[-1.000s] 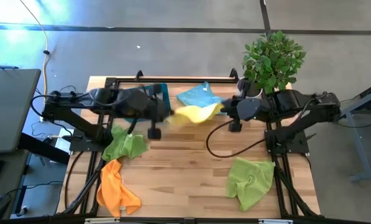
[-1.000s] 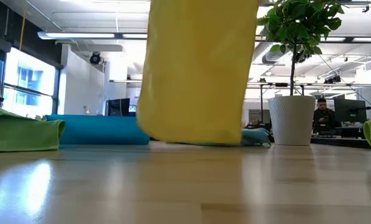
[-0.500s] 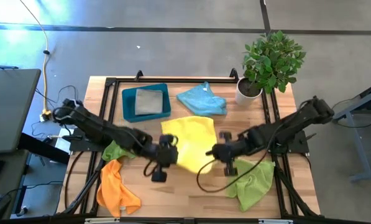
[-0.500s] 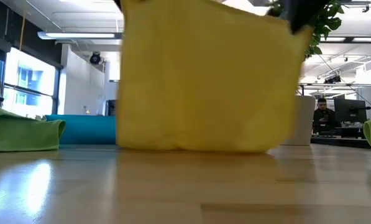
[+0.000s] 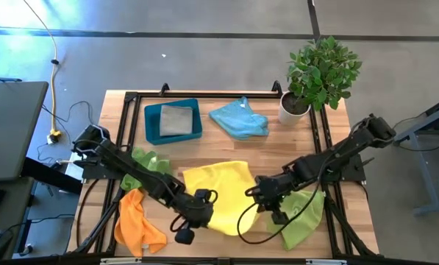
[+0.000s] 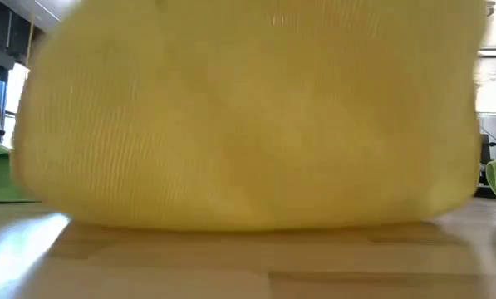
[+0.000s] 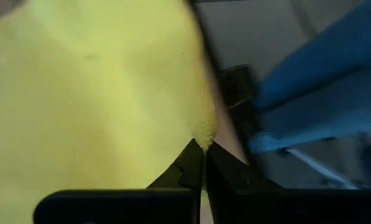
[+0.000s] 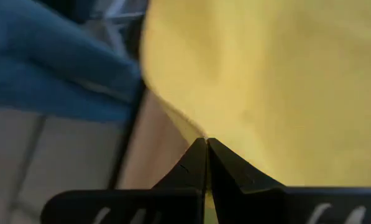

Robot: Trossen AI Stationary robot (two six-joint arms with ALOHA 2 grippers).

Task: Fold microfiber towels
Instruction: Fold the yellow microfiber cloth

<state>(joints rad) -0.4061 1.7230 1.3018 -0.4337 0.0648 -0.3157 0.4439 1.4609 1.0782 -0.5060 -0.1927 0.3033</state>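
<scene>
The yellow microfiber towel (image 5: 218, 190) hangs from both grippers over mid-table toward the front edge, soft and floppy (corners are the place to grab). The left gripper (image 5: 198, 213) and right gripper (image 5: 257, 193) are each pinched tight on a near corner.

Robotics lab or workshop, wooden bench (image 5: 226, 246) on concrete floor (image 5: 204, 66), cables (image 5: 54, 55), potted plant (image 5: 318, 70)
</scene>
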